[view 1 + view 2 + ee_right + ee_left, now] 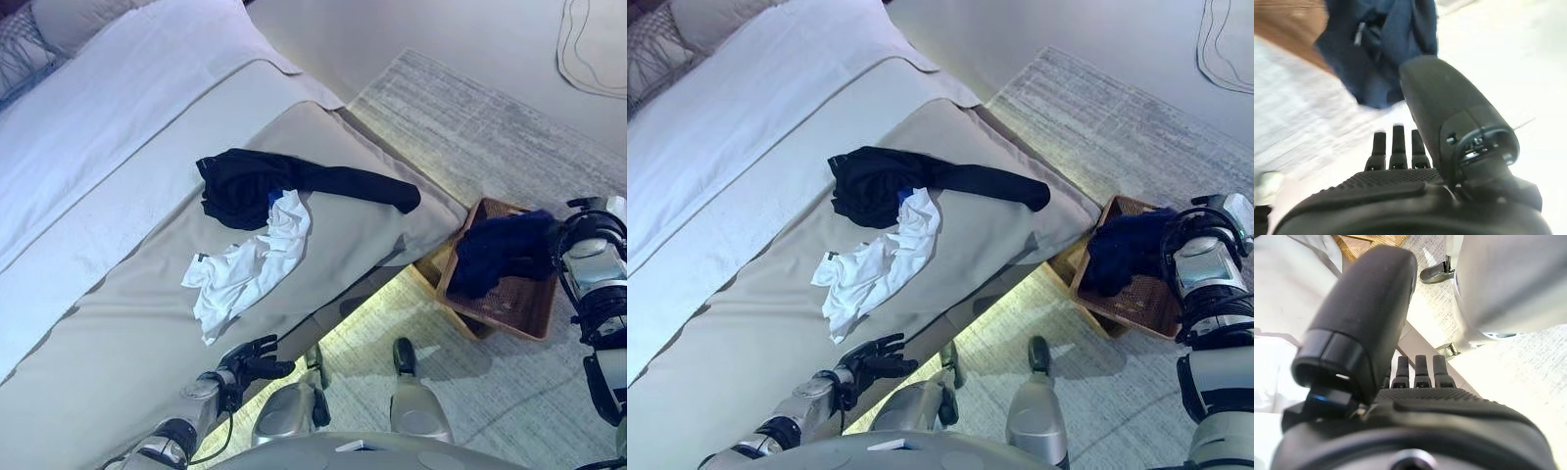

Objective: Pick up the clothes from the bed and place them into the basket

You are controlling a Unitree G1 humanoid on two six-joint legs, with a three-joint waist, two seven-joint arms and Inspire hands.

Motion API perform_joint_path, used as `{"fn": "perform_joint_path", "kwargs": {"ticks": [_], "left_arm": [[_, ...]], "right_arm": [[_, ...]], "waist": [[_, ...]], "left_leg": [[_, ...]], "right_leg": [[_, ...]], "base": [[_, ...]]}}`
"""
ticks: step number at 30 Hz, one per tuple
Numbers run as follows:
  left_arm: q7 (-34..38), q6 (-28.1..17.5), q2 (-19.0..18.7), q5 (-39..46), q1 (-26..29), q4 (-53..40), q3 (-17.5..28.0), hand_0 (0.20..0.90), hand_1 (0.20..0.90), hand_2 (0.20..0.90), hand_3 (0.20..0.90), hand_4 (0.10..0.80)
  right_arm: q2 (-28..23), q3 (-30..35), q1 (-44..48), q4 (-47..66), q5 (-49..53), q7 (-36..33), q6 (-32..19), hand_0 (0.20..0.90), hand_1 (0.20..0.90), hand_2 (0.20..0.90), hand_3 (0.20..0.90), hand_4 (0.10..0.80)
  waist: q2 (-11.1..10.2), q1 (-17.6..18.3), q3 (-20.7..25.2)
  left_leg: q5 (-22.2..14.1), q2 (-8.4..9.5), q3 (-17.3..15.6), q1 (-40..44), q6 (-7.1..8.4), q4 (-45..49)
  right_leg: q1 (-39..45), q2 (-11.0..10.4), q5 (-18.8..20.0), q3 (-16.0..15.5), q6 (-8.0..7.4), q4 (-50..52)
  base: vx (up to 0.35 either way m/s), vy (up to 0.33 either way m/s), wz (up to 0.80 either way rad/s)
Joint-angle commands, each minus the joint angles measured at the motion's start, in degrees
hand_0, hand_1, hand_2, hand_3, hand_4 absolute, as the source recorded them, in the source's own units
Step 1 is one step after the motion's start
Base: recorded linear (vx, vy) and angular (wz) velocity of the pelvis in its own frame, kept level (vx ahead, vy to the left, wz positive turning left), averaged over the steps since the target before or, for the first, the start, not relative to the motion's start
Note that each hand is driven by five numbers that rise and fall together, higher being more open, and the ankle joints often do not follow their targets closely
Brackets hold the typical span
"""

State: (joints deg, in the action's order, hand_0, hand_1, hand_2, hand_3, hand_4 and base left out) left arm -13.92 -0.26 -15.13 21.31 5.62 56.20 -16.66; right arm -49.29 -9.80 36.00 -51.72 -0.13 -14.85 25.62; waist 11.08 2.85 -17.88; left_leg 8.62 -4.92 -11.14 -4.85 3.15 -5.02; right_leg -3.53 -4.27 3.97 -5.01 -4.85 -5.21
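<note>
A black garment (pixel 255 186) and a white garment (pixel 250 269) lie touching each other on the beige bed cover (pixel 118 372). A brown wicker basket (pixel 519 304) stands on the floor by the bed's corner with a dark blue garment (pixel 500 250) in it. My left hand (pixel 250 360) is open and empty at the bed's near edge, just below the white garment. My right hand (pixel 1400 196) is open over the basket, its fingers (pixel 1396 147) straight, with the dark blue garment (pixel 1386 54) just past them and not held.
A grey rug (pixel 470 117) lies under the basket and beside the bed. White sheets (pixel 108 108) and pillows (pixel 69 20) cover the far part of the bed. A pale round object (pixel 593 44) lies on the floor at the far right.
</note>
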Motion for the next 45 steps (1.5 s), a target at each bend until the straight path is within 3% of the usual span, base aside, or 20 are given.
{"fn": "perform_joint_path", "kwargs": {"ticks": [1,6,11,14,18,23,28,30,36,45], "left_arm": [[-0.80,-2.49,-3.82,1.46,1.88,-1.45,-2.13,0.900,0.900,0.900,0.900,0.800],[-0.69,-2.51,-4.26,2.22,2.09,-2.15,-2.23,0.900,0.900,0.900,0.900,0.800],[-0.02,-2.24,-3.87,3.57,1.09,-3.07,-1.87,0.900,0.900,0.900,0.900,0.800],[-0.50,-2.44,-3.45,3.76,-0.41,-2.45,-0.17,0.900,0.900,0.900,0.900,0.800],[-1.01,-2.65,-2.44,4.08,-1.47,-1.02,2.13,0.900,0.900,0.900,0.900,0.800],[-1.33,-3.83,-2.31,4.80,-1.63,-0.66,1.35,0.900,0.900,0.900,0.900,0.800],[-0.91,-4.37,-2.70,6.84,-0.40,-0.25,0.13,0.900,0.900,0.900,0.900,0.800],[-0.55,-3.35,-3.35,7.59,-0.17,-0.02,0.17,0.900,0.900,0.900,0.900,0.800],[-0.25,-2.41,-6.19,10.79,0.29,0.73,1.08,0.900,0.900,0.900,0.900,0.800],[-1.49,-4.24,-7.07,14.21,-0.30,-0.04,2.94,0.900,0.900,0.900,0.900,0.800]], "right_arm": [[-6.40,-3.33,7.92,1.39,-3.77,-2.64,-0.80,0.900,0.900,0.900,0.900,0.800],[-8.27,-3.62,7.54,1.62,-10.94,-6.27,0.11,0.900,0.900,0.900,0.900,0.800],[-10.09,-5.56,9.09,11.66,-16.48,-7.10,-2.26,0.900,0.900,0.900,0.900,0.800],[-8.48,-6.25,10.16,23.07,-17.37,-2.11,-8.24,0.900,0.900,0.900,0.900,0.800],[-5.67,-9.33,11.31,29.72,-18.17,5.13,-14.54,0.900,0.900,0.900,0.900,0.800],[-1.65,-14.01,15.64,24.40,-17.02,6.27,-15.98,0.900,0.900,0.900,0.900,0.800],[2.68,-17.87,21.81,18.41,-14.52,0.89,-15.50,0.900,0.900,0.900,0.900,0.800],[4.44,-18.69,23.69,15.87,-12.58,-2.27,-15.06,0.900,0.900,0.900,0.900,0.800],[9.25,-19.12,30.53,5.29,-6.37,-7.15,-11.00,0.900,0.900,0.900,0.900,0.800],[11.72,-17.94,37.02,-10.26,-1.10,-7.75,-6.76,0.900,0.900,0.900,0.900,0.800]], "waist": [[-5.32,-1.06,0.71],[-5.71,-1.01,0.01],[-6.05,-1.14,-0.52],[-6.57,-1.79,-0.17],[-7.69,-3.51,0.65],[-8.90,-7.64,-0.43],[-9.04,-12.56,-3.90],[-8.88,-14.93,-5.26],[-8.81,-20.58,-8.25],[-9.70,-27.14,-10.93]], "left_leg": [[-8.83,3.36,1.45,0.36,0.38,5.03],[-8.85,3.34,1.68,-0.24,0.50,5.09],[-9.14,3.64,2.33,-0.45,0.53,5.67],[-9.40,4.21,2.83,-0.16,0.35,5.66],[-9.68,4.98,3.99,-0.19,0.05,6.09],[-9.71,5.78,6.53,-1.87,-0.65,7.36],[-10.21,7.30,10.18,-5.07,-2.26,10.53],[-11.66,7.89,11.74,-5.54,-2.93,11.86],[-10.93,9.28,14.79,-8.35,-4.57,12.35],[-9.53,9.92,18.50,-14.20,-5.01,12.29]], "right_leg": [[-2.13,1.02,-3.83,-4.99,2.96,3.83],[-3.11,1.06,-3.73,-5.05,2.89,4.15],[-3.55,0.91,-4.01,-5.28,3.04,4.90],[-3.46,0.48,-4.39,-5.76,2.92,5.29],[-2.92,-0.33,-4.85,-7.31,2.90,5.72],[-2.86,-1.62,-5.13,-10.20,2.96,6.96],[-4.39,-3.27,-6.04,-13.67,3.07,11.04],[-4.34,-4.02,-7.55,-14.53,2.34,13.25],[-5.44,-6.26,-6.74,-17.64,1.62,16.43],[-7.92,-8.30,-6.24,-23.70,0.54,18.52]], "base": [[0.000,0.000,0.00],[0.001,0.002,0.01],[0.019,0.069,0.04],[0.064,0.132,0.01],[0.091,0.187,0.12],[0.024,0.169,0.30],[-0.002,0.196,0.56],[0.136,0.188,0.52],[0.063,0.147,0.47],[-0.012,0.052,0.37]]}}
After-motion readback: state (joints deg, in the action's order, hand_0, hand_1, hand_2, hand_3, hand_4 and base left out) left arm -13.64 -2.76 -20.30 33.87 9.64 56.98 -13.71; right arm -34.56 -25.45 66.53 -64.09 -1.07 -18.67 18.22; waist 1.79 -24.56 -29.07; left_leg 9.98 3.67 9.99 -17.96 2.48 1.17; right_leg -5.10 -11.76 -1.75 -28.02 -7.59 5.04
